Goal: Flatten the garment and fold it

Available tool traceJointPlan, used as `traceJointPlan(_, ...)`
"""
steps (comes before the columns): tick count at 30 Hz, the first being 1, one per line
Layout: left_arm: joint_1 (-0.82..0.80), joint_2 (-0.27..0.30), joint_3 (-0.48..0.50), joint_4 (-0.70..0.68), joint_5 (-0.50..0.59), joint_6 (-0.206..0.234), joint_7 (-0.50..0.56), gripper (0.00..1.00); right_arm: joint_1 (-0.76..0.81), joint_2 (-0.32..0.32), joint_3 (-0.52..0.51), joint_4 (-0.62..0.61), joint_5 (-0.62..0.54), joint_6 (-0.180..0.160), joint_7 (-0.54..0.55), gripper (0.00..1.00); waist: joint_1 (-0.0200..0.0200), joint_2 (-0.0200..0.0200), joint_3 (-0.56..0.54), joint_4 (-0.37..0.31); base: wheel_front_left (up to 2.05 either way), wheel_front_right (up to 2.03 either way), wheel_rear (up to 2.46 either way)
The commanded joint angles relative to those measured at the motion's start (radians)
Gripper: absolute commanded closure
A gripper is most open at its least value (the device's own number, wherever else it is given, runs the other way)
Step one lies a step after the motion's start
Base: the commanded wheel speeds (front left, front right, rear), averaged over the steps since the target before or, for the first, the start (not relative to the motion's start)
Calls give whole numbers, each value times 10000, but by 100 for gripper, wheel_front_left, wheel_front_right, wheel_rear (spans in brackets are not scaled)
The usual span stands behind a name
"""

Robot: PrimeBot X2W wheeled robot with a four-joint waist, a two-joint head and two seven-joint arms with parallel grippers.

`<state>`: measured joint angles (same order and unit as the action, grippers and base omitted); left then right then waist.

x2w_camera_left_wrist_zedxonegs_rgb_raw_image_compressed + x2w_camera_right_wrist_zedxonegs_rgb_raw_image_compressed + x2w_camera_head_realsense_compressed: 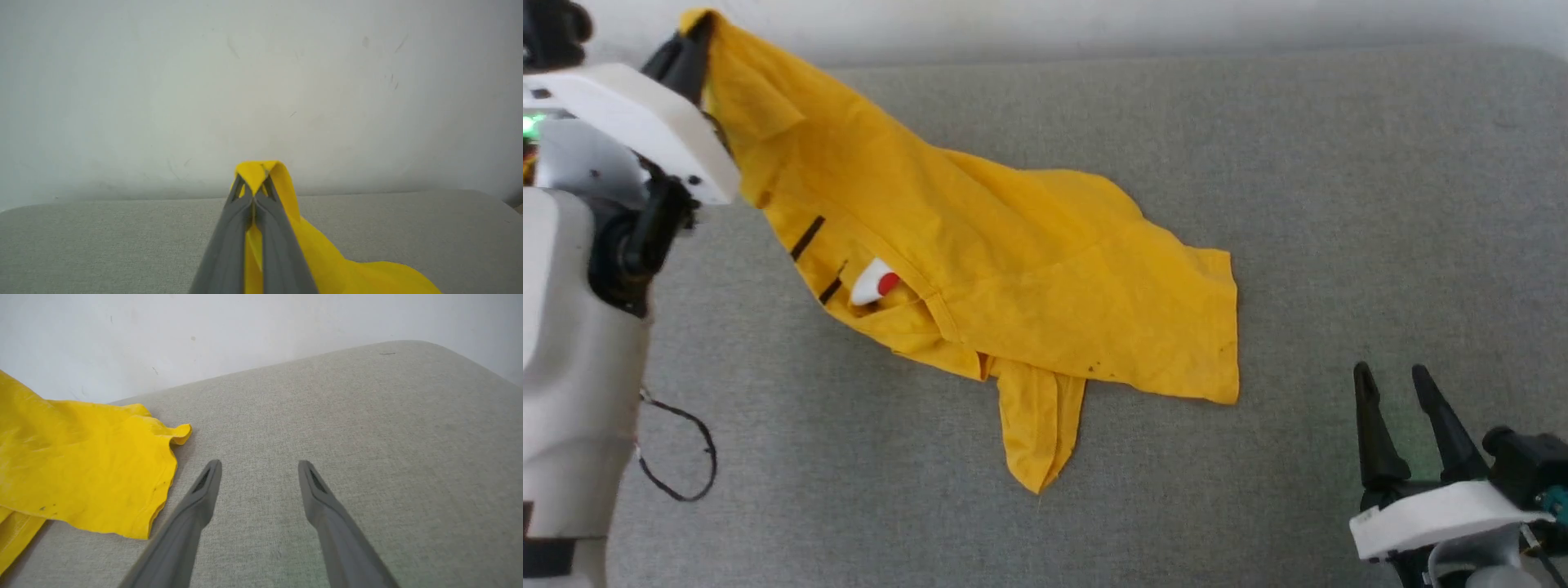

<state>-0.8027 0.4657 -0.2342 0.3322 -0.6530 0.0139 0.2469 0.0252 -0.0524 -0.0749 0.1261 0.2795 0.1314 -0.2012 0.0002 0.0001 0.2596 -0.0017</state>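
The garment [1013, 278] is a bright yellow T-shirt, rumpled and partly turned over, with black stripes and a white and red patch showing in a fold. Its upper left corner is lifted off the grey surface by my left gripper [690, 49], which is shut on that corner. In the left wrist view the left gripper [254, 185] pinches a yellow fold of the garment [327, 261]. The rest of the shirt trails down to the right and lies on the surface. My right gripper [1392, 380] stands open at the lower right, just right of the hem [159, 498], holding nothing [259, 469].
A grey padded surface [1339, 204] spreads under everything, with a pale wall [261, 81] behind its far edge. A thin black cable [686, 457] loops beside my left forearm at the lower left.
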Motion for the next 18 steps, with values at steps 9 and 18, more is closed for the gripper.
traceJointPlan(9,-968,3,266,2116,127,-386,-1321,0,-330,22,-153,-523,-238,-7,172,0,-2,-1,1576,-472,0,0,0)
traceJointPlan(18,-1241,-465,184,1875,123,-751,-2618,0,-200,22,-132,-367,-230,-7,231,0,-2,-1,775,15,0,0,0)
